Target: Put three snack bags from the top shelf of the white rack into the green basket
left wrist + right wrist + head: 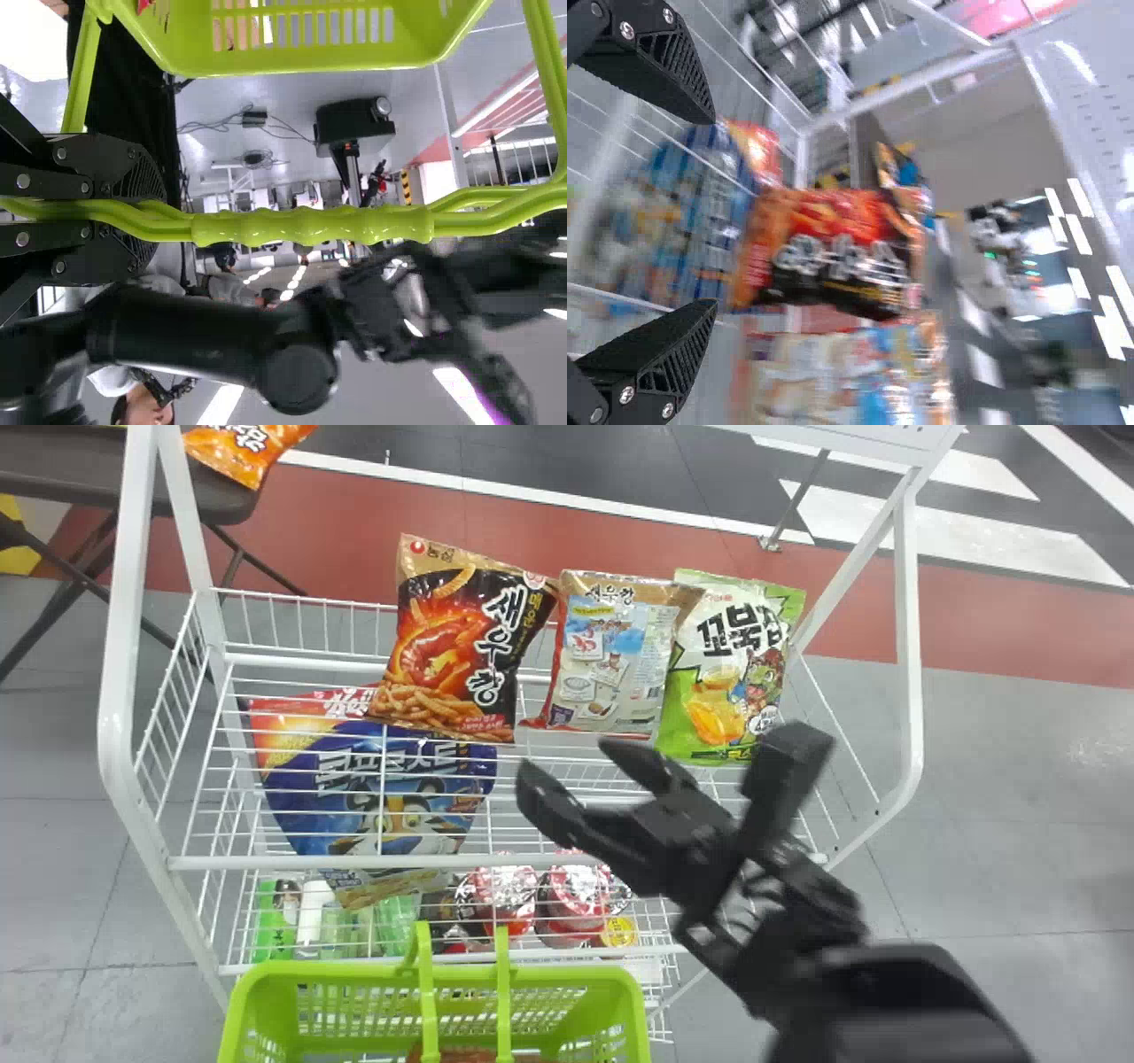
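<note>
Snack bags (611,660) sat on the rack (115,691) beyond the right gripper (572,762), its jaws spread wide and empty. The left gripper (146,214) clasped the basket handle (310,226).

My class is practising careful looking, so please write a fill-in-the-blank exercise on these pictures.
The black snack bag, silver snack bag and green snack bag lean on the white wire rack's ____ shelf.
The black left gripper holds the green plastic basket by its ____.
The black right gripper is ____, not shut.
Missing words: top; handle; open.
</note>
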Available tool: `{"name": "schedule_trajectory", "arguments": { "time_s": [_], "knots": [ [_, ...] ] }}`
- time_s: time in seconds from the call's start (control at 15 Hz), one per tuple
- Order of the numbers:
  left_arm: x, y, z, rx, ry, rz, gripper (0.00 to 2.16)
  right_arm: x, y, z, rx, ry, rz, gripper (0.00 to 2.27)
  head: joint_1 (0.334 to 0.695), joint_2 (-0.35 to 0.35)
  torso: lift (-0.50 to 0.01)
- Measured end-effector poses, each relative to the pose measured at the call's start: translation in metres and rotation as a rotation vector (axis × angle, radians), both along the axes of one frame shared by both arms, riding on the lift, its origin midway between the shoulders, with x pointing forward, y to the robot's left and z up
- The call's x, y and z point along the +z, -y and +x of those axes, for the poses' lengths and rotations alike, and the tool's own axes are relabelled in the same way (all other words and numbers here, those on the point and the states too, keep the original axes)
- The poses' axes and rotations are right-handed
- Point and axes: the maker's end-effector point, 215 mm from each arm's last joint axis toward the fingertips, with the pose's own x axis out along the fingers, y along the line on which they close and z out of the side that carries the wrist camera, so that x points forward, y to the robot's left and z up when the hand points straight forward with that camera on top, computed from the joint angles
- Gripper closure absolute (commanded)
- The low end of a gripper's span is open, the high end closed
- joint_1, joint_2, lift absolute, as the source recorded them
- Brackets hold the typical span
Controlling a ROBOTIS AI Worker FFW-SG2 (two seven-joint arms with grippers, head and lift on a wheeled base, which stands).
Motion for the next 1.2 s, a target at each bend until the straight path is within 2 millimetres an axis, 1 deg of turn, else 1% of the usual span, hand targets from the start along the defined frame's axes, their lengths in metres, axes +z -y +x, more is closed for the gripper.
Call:
{"name": "schedule_trajectory", "arguments": {
  "time_s": [0.07, 0.13, 0.27, 0.33, 0.4, 0.47, 0.53, 0.6, 0.67, 0.73, 0.8, 0.87, 0.93, 1.0, 1.07, 1.2],
  "knots": [
    [-0.001, -0.001, -0.001, -0.004, -0.007, -0.003, 2.15, -0.001, -0.015, 0.025, -0.018, 0.046, -0.033, 0.08, 0.695, -0.35, 0.0],
    [-0.001, -0.002, -0.001, -0.005, -0.013, -0.007, 2.15, -0.006, -0.03, 0.047, -0.037, 0.078, -0.065, 0.08, 0.695, -0.313, 0.0],
    [-0.003, -0.005, -0.002, -0.004, -0.026, -0.012, 2.15, -0.017, -0.057, 0.08, -0.059, 0.124, -0.12, 0.09, 0.695, -0.25, 0.0],
    [-0.003, -0.007, -0.001, -0.002, -0.031, -0.016, 2.15, -0.025, -0.063, 0.093, -0.07, 0.134, -0.151, 0.09, 0.695, -0.223, 0.0],
    [-0.004, -0.009, 0.0, 0.0, -0.037, -0.02, 2.15, -0.034, -0.065, 0.108, -0.096, 0.139, -0.188, 0.1, 0.695, -0.199, 0.0],
    [-0.004, -0.01, 0.001, -0.001, -0.044, -0.024, 2.15, -0.042, -0.063, 0.121, -0.124, 0.142, -0.217, 0.1, 0.695, -0.194, 0.0],
    [-0.005, -0.012, 0.003, -0.004, -0.051, -0.027, 2.15, -0.047, -0.06, 0.131, -0.149, 0.139, -0.235, 0.29, 0.695, -0.193, 0.0],
    [-0.005, -0.013, 0.006, -0.01, -0.055, -0.03, 2.15, -0.05, -0.057, 0.14, -0.166, 0.134, -0.248, 0.8, 0.695, -0.193, 0.0],
    [-0.004, -0.014, 0.008, -0.014, -0.059, -0.037, 2.15, -0.053, -0.055, 0.147, -0.167, 0.119, -0.256, 1.72, 0.695, -0.193, 0.0],
    [-0.005, -0.014, 0.01, -0.016, -0.063, -0.041, 2.15, -0.06, -0.056, 0.153, -0.148, 0.084, -0.261, 2.13, 0.695, -0.19, 0.0],
    [-0.005, -0.015, 0.011, -0.016, -0.065, -0.042, 2.15, -0.068, -0.058, 0.155, -0.126, 0.047, -0.262, 2.17, 0.695, -0.186, 0.0],
    [-0.006, -0.015, 0.012, -0.015, -0.066, -0.042, 2.15, -0.074, -0.063, 0.152, -0.1, 0.02, -0.254, 2.19, 0.695, -0.176, 0.0],
    [-0.006, -0.015, 0.013, -0.014, -0.065, -0.041, 2.15, -0.075, -0.068, 0.145, -0.081, 0.015, -0.241, 2.19, 0.695, -0.17, 0.0],
    [-0.006, -0.016, 0.014, -0.013, -0.064, -0.04, 2.15, -0.072, -0.071, 0.139, -0.074, 0.022, -0.23, 2.19, 0.695, -0.166, 0.0],
    [-0.006, -0.016, 0.014, -0.012, -0.064, -0.039, 2.15, -0.065, -0.075, 0.13, -0.065, 0.038, -0.214, 2.19, 0.695, -0.159, 0.0],
    [-0.007, -0.016, 0.015, -0.016, -0.065, -0.031, 2.15, -0.046, -0.078, 0.113, -0.062, 0.073, -0.187, 2.19, 0.695, -0.157, 0.0]
  ]
}}
